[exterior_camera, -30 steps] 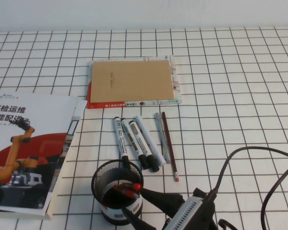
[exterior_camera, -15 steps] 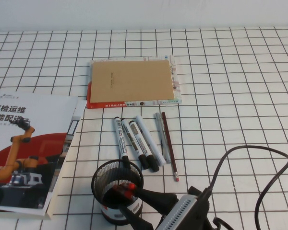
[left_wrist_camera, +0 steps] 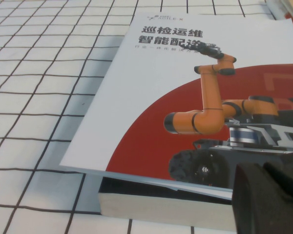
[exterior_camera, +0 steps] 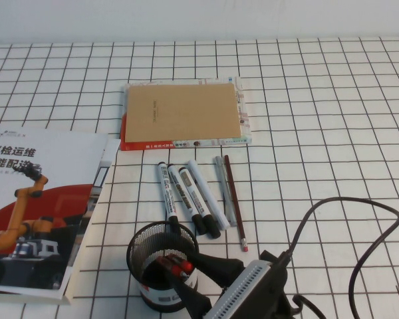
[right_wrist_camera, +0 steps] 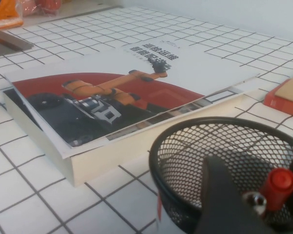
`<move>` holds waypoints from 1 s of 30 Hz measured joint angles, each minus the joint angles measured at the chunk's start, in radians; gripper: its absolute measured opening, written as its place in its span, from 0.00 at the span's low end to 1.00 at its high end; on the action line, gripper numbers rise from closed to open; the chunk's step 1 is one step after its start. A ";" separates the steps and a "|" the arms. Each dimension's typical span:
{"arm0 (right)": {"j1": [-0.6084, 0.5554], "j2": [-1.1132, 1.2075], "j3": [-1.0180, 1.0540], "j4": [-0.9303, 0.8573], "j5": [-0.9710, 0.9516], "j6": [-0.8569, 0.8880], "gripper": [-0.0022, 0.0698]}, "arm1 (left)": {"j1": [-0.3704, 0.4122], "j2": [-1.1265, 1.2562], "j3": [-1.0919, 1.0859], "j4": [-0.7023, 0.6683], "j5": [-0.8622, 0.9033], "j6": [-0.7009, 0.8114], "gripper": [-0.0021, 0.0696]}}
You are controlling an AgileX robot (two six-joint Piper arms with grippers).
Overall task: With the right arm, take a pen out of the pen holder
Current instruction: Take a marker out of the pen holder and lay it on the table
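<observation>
A black mesh pen holder (exterior_camera: 145, 244) stands near the table's front edge; its rim (right_wrist_camera: 185, 146) fills the right wrist view. A red-capped pen (exterior_camera: 181, 267) leans inside it, with the cap (right_wrist_camera: 278, 187) poking above the rim. My right gripper (exterior_camera: 189, 276) reaches into the holder from the right. Its two dark fingers close in on the pen from both sides, and I see a gap between the left finger and the cap (right_wrist_camera: 261, 183). A small silvery tip sits against the pen. My left gripper (left_wrist_camera: 268, 200) hangs low over the corner of the robot manual, away from the holder.
A thick manual with an orange robot arm on the cover (exterior_camera: 40, 199) lies left of the holder. A brown notebook (exterior_camera: 183, 113) lies at the back. Several markers (exterior_camera: 193, 196) and a dark red pencil (exterior_camera: 235, 203) lie behind the holder. A black cable (exterior_camera: 359, 219) loops at the right.
My right gripper has slid further left over the holder. Its jaws have narrowed onto the red pen, whose cap has shifted slightly. The cable loop has followed.
</observation>
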 joint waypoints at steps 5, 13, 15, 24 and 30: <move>0.000 0.000 0.000 0.020 0.000 0.000 0.36 | 0.000 0.000 0.000 0.000 0.000 0.000 0.03; -0.002 0.000 0.000 0.162 0.000 0.000 0.35 | 0.000 0.000 0.000 0.000 0.000 0.000 0.03; -0.002 0.000 0.000 0.160 0.000 -0.002 0.35 | 0.000 0.000 0.000 0.000 0.000 0.000 0.03; -0.002 -0.013 0.000 0.138 0.000 -0.030 0.37 | 0.000 0.000 0.000 0.000 0.000 0.000 0.03; -0.002 -0.110 0.002 0.197 0.011 -0.093 0.51 | 0.000 0.000 0.000 0.000 0.000 0.000 0.03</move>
